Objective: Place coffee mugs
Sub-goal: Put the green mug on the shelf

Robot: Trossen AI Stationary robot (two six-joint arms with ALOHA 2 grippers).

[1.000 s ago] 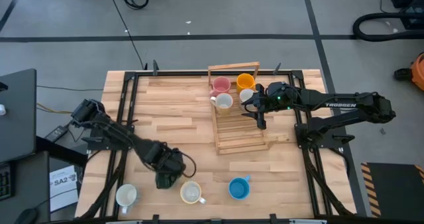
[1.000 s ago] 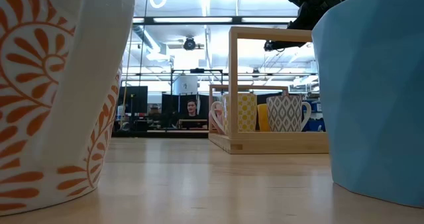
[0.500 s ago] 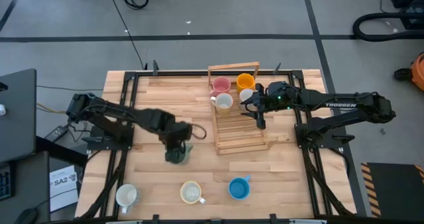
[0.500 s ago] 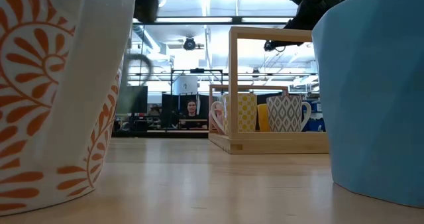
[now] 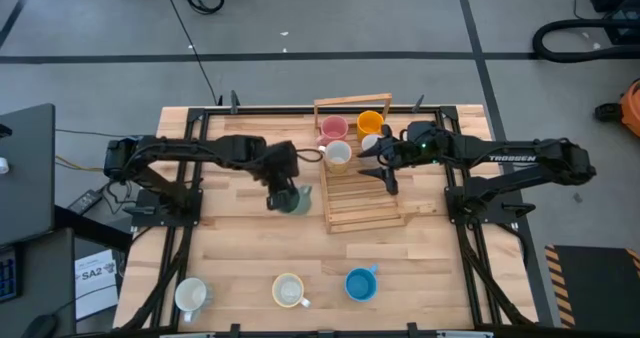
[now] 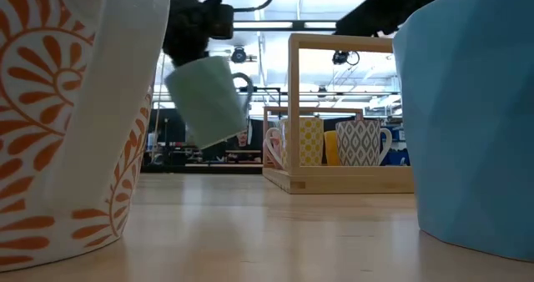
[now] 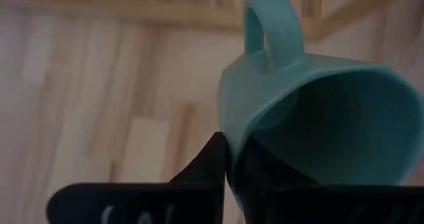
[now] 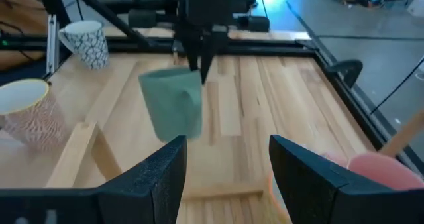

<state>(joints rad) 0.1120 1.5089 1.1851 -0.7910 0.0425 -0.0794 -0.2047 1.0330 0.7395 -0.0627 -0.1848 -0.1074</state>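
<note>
Holding four mugs (image 5: 338, 154), wooden rack (image 5: 360, 206); green mug (image 5: 293, 199) outside.

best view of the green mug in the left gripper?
Low view: the green mug hangs tilted, clear of the table, under the left gripper. Right wrist view also shows it whole; left wrist view shows its handle, inside and part of its outer wall; high view shows it small beside the rack.

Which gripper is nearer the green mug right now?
Left. The left gripper is shut on the green mug, carrying it above the table beside the wooden rack. The right gripper hangs open over the rack, apart from it.
</note>
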